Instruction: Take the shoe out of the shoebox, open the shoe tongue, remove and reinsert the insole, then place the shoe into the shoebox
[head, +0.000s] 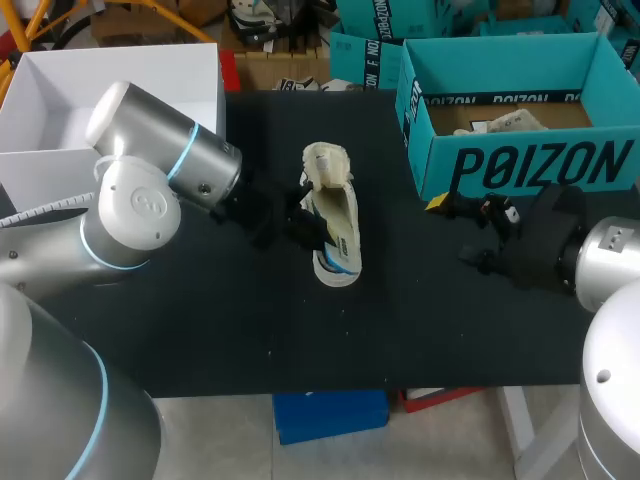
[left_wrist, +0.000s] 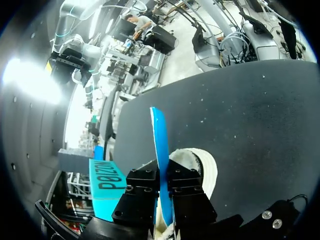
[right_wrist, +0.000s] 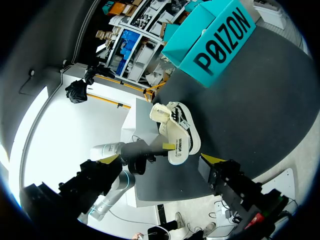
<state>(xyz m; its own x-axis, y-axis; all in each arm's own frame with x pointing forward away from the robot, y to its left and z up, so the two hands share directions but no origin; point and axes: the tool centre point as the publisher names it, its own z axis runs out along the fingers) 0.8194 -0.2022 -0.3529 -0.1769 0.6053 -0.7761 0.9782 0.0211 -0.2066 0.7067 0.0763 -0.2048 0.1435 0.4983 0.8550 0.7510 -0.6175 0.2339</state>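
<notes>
A cream shoe (head: 335, 225) stands on its sole in the middle of the black table (head: 420, 320), toe end toward the back. My left gripper (head: 305, 228) sits at the shoe's opening. In the left wrist view that gripper (left_wrist: 164, 175) is shut on the edge of a blue insole (left_wrist: 159, 135), which stands up out of the cream shoe (left_wrist: 202, 167). The teal shoebox (head: 520, 165) stands open at the back right. My right gripper (head: 462, 232) hovers just in front of the box, open and holding nothing. Its wrist view shows its fingers (right_wrist: 222, 175) wide apart, with the shoe (right_wrist: 177, 132) well ahead.
Another cream shoe lies inside the shoebox. A white open box (head: 110, 90) stands at the back left, behind my left arm. Bare black tabletop stretches along the front edge between the two arms.
</notes>
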